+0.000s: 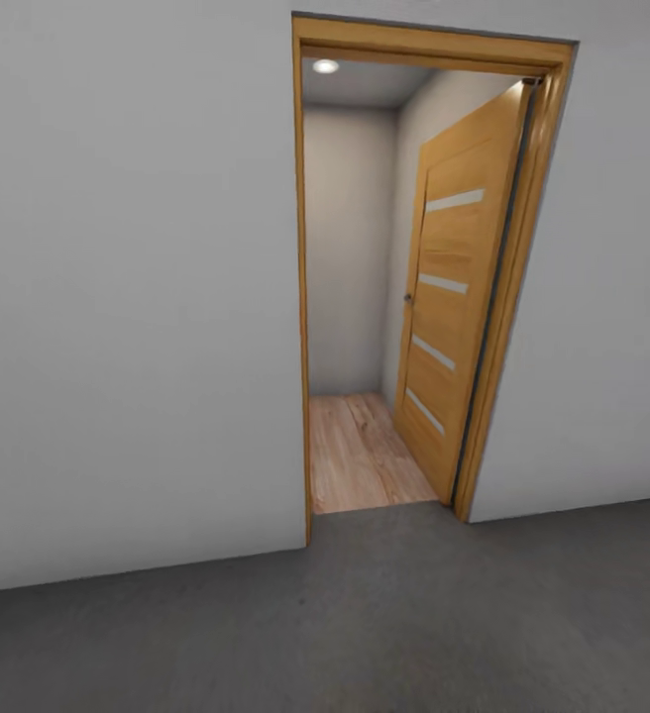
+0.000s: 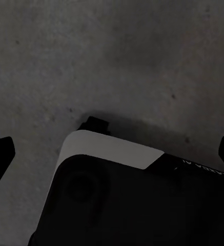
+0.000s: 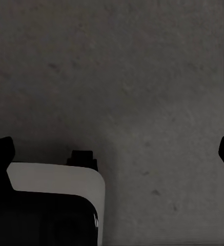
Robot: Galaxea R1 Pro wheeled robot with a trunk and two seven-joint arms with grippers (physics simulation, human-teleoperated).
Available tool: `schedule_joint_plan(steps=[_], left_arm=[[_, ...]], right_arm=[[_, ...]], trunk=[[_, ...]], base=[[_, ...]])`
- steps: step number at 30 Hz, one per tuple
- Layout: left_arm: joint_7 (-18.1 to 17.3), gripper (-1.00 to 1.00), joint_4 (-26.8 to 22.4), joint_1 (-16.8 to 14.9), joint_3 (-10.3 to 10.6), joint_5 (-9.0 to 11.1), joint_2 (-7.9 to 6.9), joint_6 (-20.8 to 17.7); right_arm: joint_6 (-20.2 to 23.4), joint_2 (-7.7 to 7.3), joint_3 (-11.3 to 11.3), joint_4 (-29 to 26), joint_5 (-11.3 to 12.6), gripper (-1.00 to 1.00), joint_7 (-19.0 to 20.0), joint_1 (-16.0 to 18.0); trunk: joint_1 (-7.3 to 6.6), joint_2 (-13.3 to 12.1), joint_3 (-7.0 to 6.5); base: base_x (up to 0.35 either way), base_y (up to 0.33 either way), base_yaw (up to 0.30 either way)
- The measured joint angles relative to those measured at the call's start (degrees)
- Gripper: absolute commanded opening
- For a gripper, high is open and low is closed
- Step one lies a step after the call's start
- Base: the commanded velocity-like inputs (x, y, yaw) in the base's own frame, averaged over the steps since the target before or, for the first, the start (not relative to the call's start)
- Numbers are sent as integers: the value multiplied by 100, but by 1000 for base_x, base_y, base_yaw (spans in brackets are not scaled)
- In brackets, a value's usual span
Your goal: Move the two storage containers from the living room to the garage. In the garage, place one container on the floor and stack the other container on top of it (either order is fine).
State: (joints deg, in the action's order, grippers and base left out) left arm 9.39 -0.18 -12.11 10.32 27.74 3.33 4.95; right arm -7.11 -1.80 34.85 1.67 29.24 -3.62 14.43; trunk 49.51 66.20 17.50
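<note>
Robot stands on the dark grey speckled concrete floor (image 1: pixel 384 634), i.e. garage side, facing a plain pale wall (image 1: pixel 127 297) w/ a doorway cut thru it. Left of the opening the wall runs unbroken down to the concrete, no gap, so nothing to pass there. Centre: the honey-coloured wooden door frame (image 1: pixel 301 297) bounds a narrow opening; beyond it a strip of light wood-plank flooring (image 1: pixel 360 456) leads to a pale far wall, lit by a small round ceiling lamp (image 1: pixel 325 66). Right of centre, the tan wooden door leaf w/ four pale horizontal slots (image 1: pixel 454 297) is swung inward and back against the right side, prob. left that way so the base can roll thru; it does eat some width on the right. Judgement: opening looks tight for a wheeled base, so line up square w/ the frame and mind both jambs and the door's near edge. The orange-red bins are nowhere in these views; prob. the robot is en route to fetch them, so task looks barely begun. Left wrist view: left gripper (image 2: pixel 112 154) hangs over bare concrete above the robot's own black-and-white base corner (image 2: pixel 117 154), fingers wide apart, holding nothing. Right wrist view: right gripper (image 3: pixel 112 154) same, fingertips spread at the pic's edges, empty, over concrete. Arms seem tucked low for travel.
</note>
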Motion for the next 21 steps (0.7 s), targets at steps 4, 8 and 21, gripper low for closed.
schedule_joint_plan(steps=[4, 8, 21], left_arm=[[0, 100, 0, 0, 0, 0, 0, 0], [0, 100, 0, -1, 2, -8, 2, -6], [0, 100, 0, 0, 1, -7, 9, -9]], right_arm=[[0, 0, 0, 0, 0, 100, 0, 0], [0, 0, 0, 1, 0, 100, 0, 0], [-2, -13, 0, 0, 0, 100, 0, 0]], trunk=[[0, 0, 0], [0, 0, 0], [0, 0, 8]], base=[[0, 0, -261], [0, 0, -261], [0, 0, -261]])
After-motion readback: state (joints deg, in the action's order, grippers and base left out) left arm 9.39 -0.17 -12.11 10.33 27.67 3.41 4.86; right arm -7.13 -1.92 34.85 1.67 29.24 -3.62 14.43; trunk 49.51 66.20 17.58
